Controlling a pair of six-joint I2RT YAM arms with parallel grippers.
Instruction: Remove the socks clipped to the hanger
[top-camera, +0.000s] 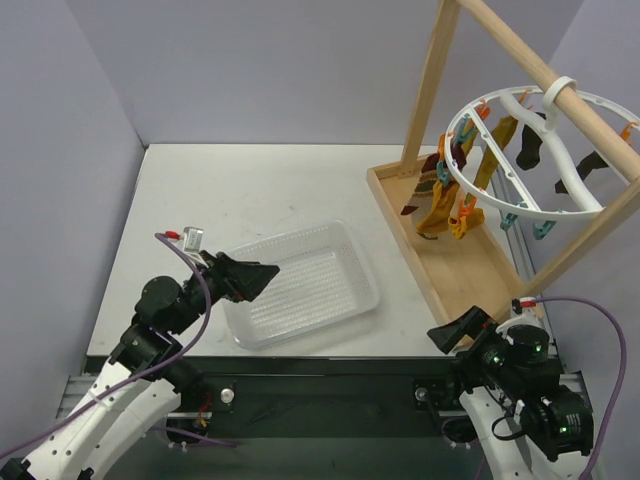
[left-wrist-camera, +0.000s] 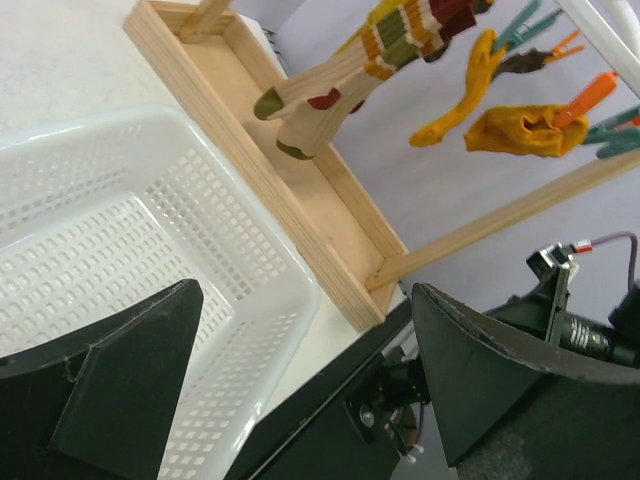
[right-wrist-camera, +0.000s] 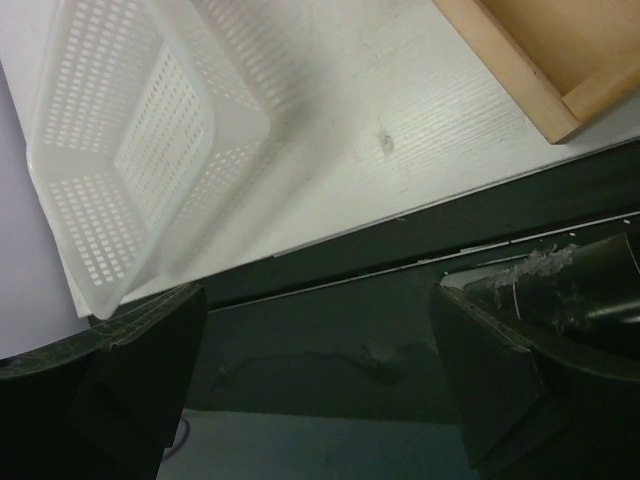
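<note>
- The hanger (top-camera: 565, 170) is hung by its hook on the pole of the wooden frame (top-camera: 470, 270), at the far right of the worktop (top-camera: 250, 190).
- The socks (top-camera: 440, 210) are clipped to it and dangle above the frame's base.
- The left fingers (top-camera: 248, 280) are spread wide with nothing held, over the left rim of the white basket (top-camera: 285, 240).
- The right fingers (top-camera: 460, 330) are likewise spread wide and empty, near the frame's near corner.

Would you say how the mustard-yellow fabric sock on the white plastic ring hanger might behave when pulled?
Probably floppy: the mustard-yellow sock hangs crumpled from its orange clip. Likely light: one small clip holds it. The ring hanger may swing.
</note>
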